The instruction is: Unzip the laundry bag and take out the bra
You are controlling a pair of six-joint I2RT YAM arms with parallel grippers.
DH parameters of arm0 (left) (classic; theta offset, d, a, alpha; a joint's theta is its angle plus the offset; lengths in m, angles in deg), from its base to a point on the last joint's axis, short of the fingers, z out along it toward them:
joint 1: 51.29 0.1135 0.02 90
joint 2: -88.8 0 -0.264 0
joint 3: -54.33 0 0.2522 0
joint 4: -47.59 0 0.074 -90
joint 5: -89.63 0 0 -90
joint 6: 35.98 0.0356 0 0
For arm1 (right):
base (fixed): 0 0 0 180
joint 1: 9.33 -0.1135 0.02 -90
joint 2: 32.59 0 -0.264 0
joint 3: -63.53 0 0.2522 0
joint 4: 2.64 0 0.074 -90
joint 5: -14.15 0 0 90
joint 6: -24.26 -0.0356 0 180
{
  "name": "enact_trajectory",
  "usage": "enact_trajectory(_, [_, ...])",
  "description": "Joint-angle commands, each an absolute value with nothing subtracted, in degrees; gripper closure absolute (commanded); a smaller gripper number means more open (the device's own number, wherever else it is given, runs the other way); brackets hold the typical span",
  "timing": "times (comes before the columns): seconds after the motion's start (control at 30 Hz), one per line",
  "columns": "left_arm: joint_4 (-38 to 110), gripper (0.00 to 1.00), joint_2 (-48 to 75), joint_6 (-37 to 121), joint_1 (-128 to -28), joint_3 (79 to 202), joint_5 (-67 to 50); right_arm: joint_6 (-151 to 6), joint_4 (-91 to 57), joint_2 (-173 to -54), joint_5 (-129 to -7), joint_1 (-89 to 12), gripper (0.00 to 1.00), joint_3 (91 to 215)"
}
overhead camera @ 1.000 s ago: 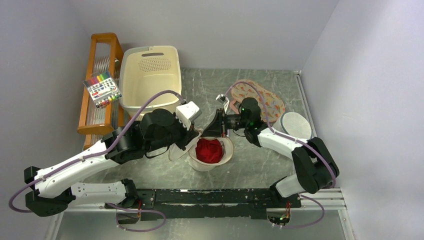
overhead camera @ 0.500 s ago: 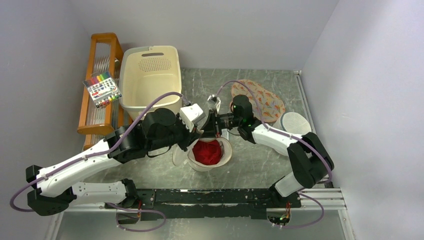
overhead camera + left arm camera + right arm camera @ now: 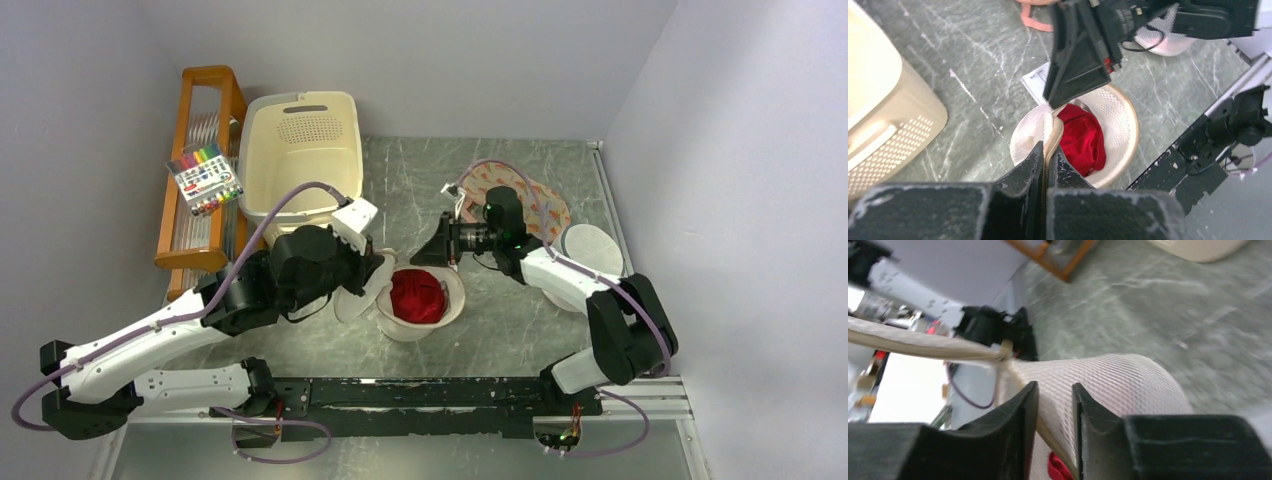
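The round cream mesh laundry bag (image 3: 452, 308) lies open at the table's middle, with the red bra (image 3: 417, 296) bunched inside. My left gripper (image 3: 372, 272) is shut on the zip rim of the bag's lifted flap; in the left wrist view (image 3: 1049, 155) the rim runs up between its fingers, with the bag (image 3: 1120, 120) and bra (image 3: 1083, 137) beyond. My right gripper (image 3: 440, 248) sits at the bag's far rim. In the right wrist view (image 3: 1055, 392) its fingers stand slightly apart over the mesh (image 3: 1118, 385), and a bit of red bra (image 3: 1058, 471) shows below.
A cream basket (image 3: 303, 150), a wooden rack (image 3: 195, 170) and a marker pack (image 3: 205, 180) stand at the back left. A patterned fabric piece (image 3: 535, 205) and a whiter drum mesh bag (image 3: 592, 250) lie at the right. A paper tag (image 3: 1035, 82) lies behind the bag.
My left gripper has drawn back just a little to the left with the flap's rim, the bag open about as wide as before. My right gripper moved left, then back right to the far rim.
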State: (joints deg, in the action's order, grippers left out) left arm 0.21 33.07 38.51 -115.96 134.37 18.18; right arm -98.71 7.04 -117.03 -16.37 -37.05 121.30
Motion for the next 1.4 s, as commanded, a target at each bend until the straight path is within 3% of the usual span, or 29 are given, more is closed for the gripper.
enact_trajectory(0.0, [3.3,0.93,36.3,29.3,-116.2,132.8,26.8,-87.7,-16.4,-112.3,-29.1,-34.5,0.62,124.2])
enact_trajectory(0.1, [3.2,0.93,37.7,26.0,-116.2,130.3,28.0,-82.6,-25.4,-107.0,-38.0,-34.5,0.38,125.5])
enact_trajectory(0.17, [2.3,0.93,37.7,23.7,-116.2,129.9,29.8,-80.6,-29.4,-104.2,-44.2,-34.5,0.29,125.9])
enact_trajectory(0.33, [-3.2,0.93,36.4,17.9,-116.2,131.8,34.8,-80.3,-33.4,-100.3,-48.9,-35.3,0.20,124.2])
enact_trajectory(0.57, [-9.3,0.93,33.7,12.8,-116.0,133.6,38.6,-81.2,-31.3,-97.9,-50.3,-37.3,0.20,120.2])
enact_trajectory(0.67, [-12.2,0.93,32.8,10.6,-115.9,133.7,40.2,-81.2,-31.1,-98.7,-50.7,-37.3,0.29,119.5])
enact_trajectory(0.9, [-25.4,0.77,27.3,3.1,-115.7,133.1,46.8,-83.4,-27.4,-99.2,-47.1,-37.3,0.77,118.2])
enact_trajectory(1.07, [-35.1,0.70,19.0,-2.9,-115.6,132.5,50.6,-83.7,-25.9,-99.1,-45.6,-37.3,0.96,117.6])
enact_trajectory(1.2, [-46.8,0.51,10.0,-10.9,-115.6,138.1,54.3,-83.3,-25.8,-98.8,-45.1,-37.3,1.00,117.8])
enact_trajectory(1.27, [-47.1,0.38,6.8,-9.7,-115.6,141.9,53.6,-83.2,-25.8,-98.7,-45.1,-37.3,1.00,117.8])
enact_trajectory(1.37, [-43.7,0.30,4.7,-6.2,-115.7,146.6,50.1,-83.1,-25.9,-98.7,-44.7,-38.7,1.00,117.9])
